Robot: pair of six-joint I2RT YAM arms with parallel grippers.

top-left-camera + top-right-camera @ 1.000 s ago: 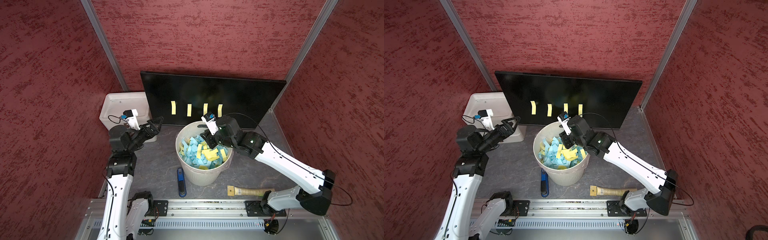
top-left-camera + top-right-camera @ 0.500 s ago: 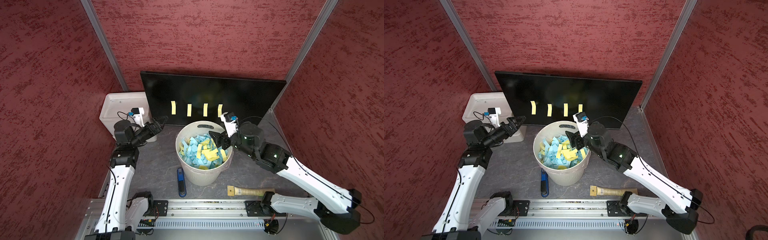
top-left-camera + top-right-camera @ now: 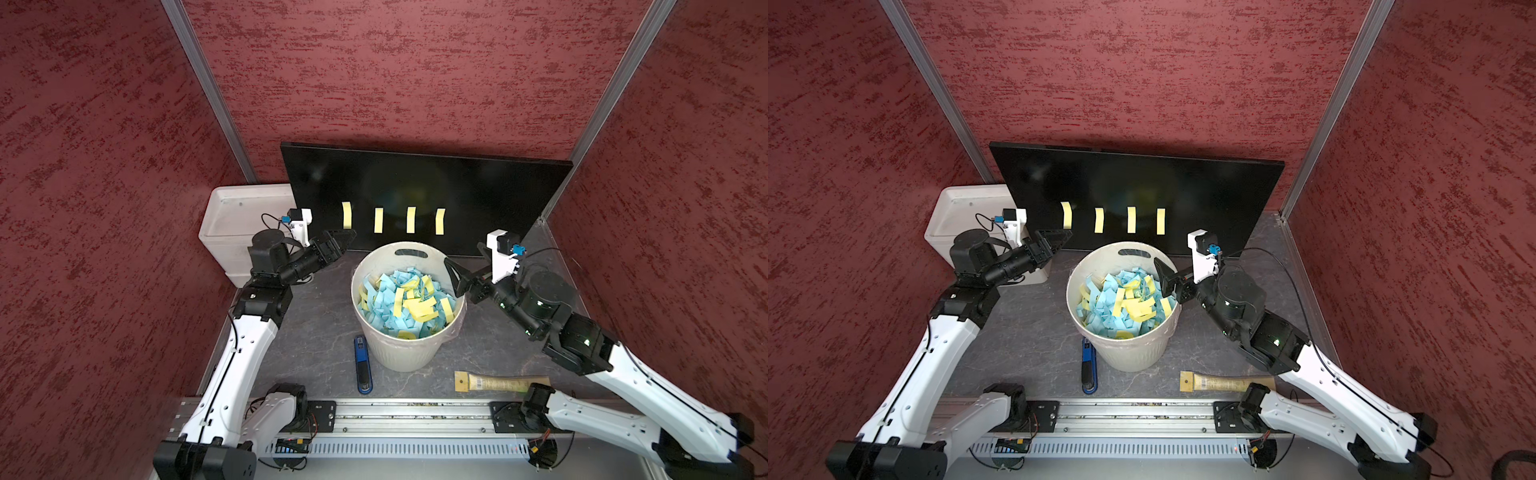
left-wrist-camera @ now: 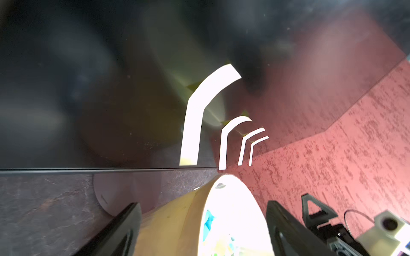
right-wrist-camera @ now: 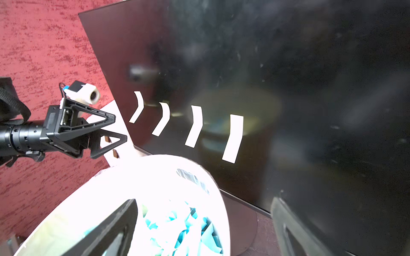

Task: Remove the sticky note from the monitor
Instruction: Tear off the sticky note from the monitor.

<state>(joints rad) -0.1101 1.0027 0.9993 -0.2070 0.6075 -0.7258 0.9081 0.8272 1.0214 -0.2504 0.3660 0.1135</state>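
Observation:
The black monitor (image 3: 424, 187) leans against the back wall, with several yellow sticky notes in a row low on its face. The leftmost sticky note (image 3: 346, 215) (image 4: 195, 124) is the one nearest my left gripper (image 3: 345, 239) (image 4: 202, 223). That gripper is open and empty, its tips just below and in front of the note, not touching it. My right gripper (image 3: 453, 272) (image 5: 203, 223) is also open and empty. It hangs at the right rim of the white bin (image 3: 403, 353), below the rightmost note (image 3: 440, 221).
The bin (image 3: 1125, 353) in front of the monitor holds several blue and yellow paper slips. A white box (image 3: 245, 216) stands at the back left. A blue tool (image 3: 363, 365) and a wooden handle (image 3: 498, 382) lie near the front rail. Red walls close in on three sides.
My right gripper has opened and drawn back from over the bin to its right rim. My left gripper has moved toward the leftmost note on the monitor.

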